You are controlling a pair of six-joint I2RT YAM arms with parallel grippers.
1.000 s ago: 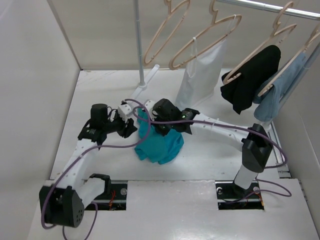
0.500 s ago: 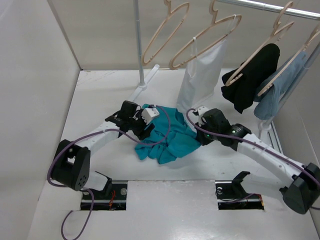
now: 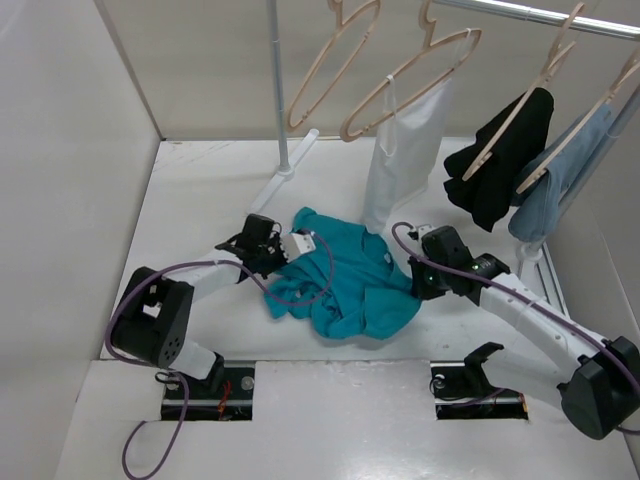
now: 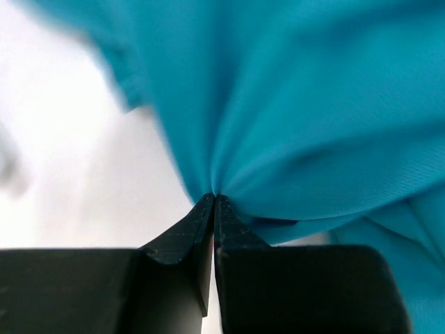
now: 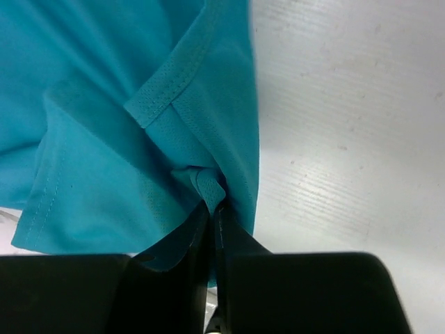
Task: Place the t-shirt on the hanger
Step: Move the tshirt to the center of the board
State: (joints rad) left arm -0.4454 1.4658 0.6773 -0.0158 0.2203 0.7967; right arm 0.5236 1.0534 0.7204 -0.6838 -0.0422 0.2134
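You see the t-shirt [image 3: 350,280] lying crumpled on the surface [image 3: 200,190], about in the middle, between your two arms. It is not on the hanger [image 3: 296,117]. That hanger hangs bare at the back, beside the upright metal pole [image 3: 277,80], and well apart from the t-shirt.

Your left hand [image 3: 283,250] is low at the left edge of the cloth. In the left wrist view its two fingers [image 4: 188,229] are pressed together at the tips, and a fold of the teal cloth is pinched between them. The cloth fans out from that point and fills most of the view.

Your right hand [image 3: 418,280] is at the right edge of the cloth, also low. In the right wrist view its fingers [image 5: 181,240] are closed with almost no gap between them. They clamp a small bunch of cloth next to a stitched hem. To the right of this bunch the bare white surface shows.

Behind the t-shirt a white top [image 3: 405,160] hangs from a second hanger [image 3: 410,80], and its lower edge comes near to the back edge of the teal cloth. Further right, a black garment [image 3: 500,160] and a pale blue garment [image 3: 560,175] hang on their own hangers.
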